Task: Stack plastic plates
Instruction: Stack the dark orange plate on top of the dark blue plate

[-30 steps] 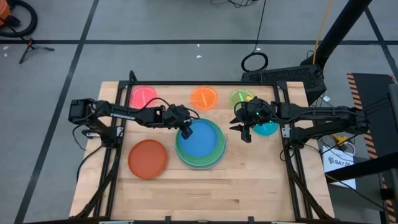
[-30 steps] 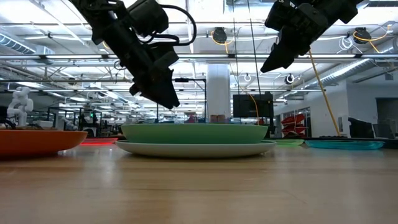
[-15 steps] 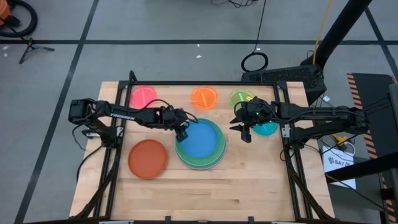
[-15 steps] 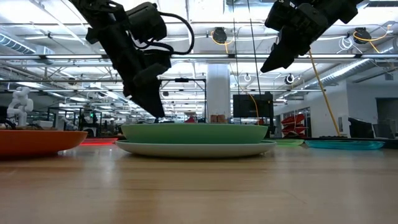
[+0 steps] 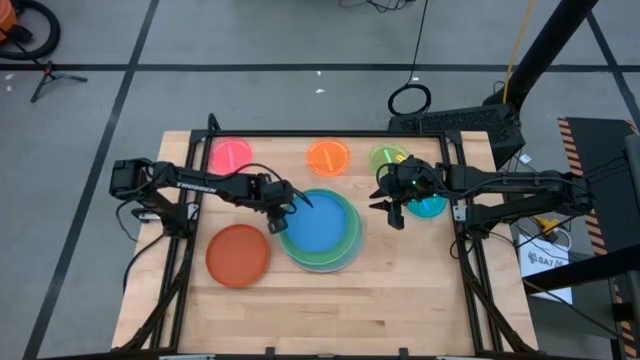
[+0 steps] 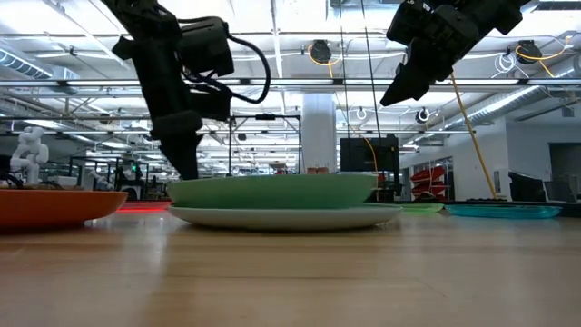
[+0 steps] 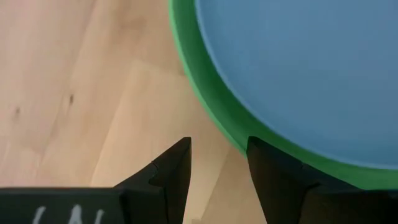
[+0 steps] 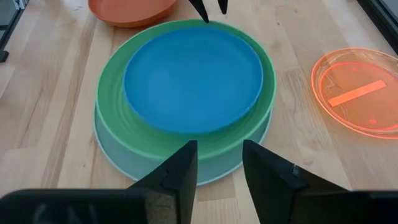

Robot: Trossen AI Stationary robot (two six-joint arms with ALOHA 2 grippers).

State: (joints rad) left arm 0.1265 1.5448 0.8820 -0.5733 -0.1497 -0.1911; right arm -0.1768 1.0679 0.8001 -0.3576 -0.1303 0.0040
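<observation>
Left gripper at stack's left edge (centre of frame), fingers narrowly apart, blue plate on green plate, right gripper slightly open, empty, right of centre.

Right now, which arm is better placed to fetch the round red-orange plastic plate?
Probably the left: its open tool hangs near the red-orange plate; the right tool waits across the stack.

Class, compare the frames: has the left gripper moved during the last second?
Yes. In the high view the left gripper slid off the blue plate leftward past the stack's edge, toward the red-orange plate.
</observation>
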